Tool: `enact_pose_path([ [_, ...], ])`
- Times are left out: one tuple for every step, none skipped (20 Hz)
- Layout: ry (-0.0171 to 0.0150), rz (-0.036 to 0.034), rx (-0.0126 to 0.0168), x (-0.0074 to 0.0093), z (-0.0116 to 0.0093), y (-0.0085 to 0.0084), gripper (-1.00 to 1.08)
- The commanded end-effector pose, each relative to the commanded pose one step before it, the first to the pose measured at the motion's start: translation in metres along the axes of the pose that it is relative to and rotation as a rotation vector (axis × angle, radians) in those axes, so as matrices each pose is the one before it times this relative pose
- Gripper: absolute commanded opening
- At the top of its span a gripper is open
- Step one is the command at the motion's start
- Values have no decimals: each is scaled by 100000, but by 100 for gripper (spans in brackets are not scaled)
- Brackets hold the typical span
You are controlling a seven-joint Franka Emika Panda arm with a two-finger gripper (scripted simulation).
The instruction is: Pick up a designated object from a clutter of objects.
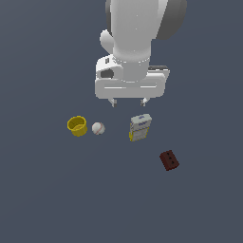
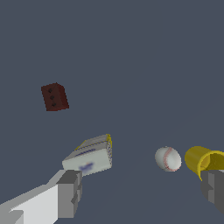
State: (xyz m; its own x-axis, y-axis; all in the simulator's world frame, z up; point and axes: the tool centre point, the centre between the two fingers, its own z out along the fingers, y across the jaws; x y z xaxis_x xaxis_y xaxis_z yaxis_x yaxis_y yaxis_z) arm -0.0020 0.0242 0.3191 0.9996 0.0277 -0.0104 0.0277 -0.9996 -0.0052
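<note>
The dark red-brown block point(image 1: 169, 160) with small dark holes on one face lies alone on the grey floor, toward the exterior view's right and nearest the camera; it also shows in the wrist view point(image 2: 54, 96). My gripper point(image 1: 128, 102) hangs open and empty above the floor, behind the white-and-yellow box point(image 1: 140, 127) and well away from the block. In the wrist view only its left grey fingertip is near the box point(image 2: 89, 155). A white baseball point(image 1: 98, 128) and a yellow cup point(image 1: 77, 126) lie to the exterior view's left.
The baseball point(image 2: 168, 158) and yellow cup point(image 2: 202, 159) sit close together near one fingertip in the wrist view. The floor point(image 1: 47, 199) is flat dark grey all round.
</note>
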Motion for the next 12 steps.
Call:
enact_pose_path([
  [0,0,0,0,0,1,100],
  [84,-92,-60,12,-37,11,100],
  [247,-268,-172,34,-109,34,100],
  [399,-432,-280,57,-177,60,100],
  [554,-599,-392,76,-248,83,100],
  [701,-754,-501,93,-319,110,100],
  [734,-784,-531,93,-341,124,100],
  [576,-607,-421,66,-276,106,100],
  [413,-426,-302,40,-206,82,100],
  [247,-244,-179,16,-131,58,100],
  [80,-69,-56,-2,-51,30,100],
  [-56,66,44,-12,23,-9,100],
])
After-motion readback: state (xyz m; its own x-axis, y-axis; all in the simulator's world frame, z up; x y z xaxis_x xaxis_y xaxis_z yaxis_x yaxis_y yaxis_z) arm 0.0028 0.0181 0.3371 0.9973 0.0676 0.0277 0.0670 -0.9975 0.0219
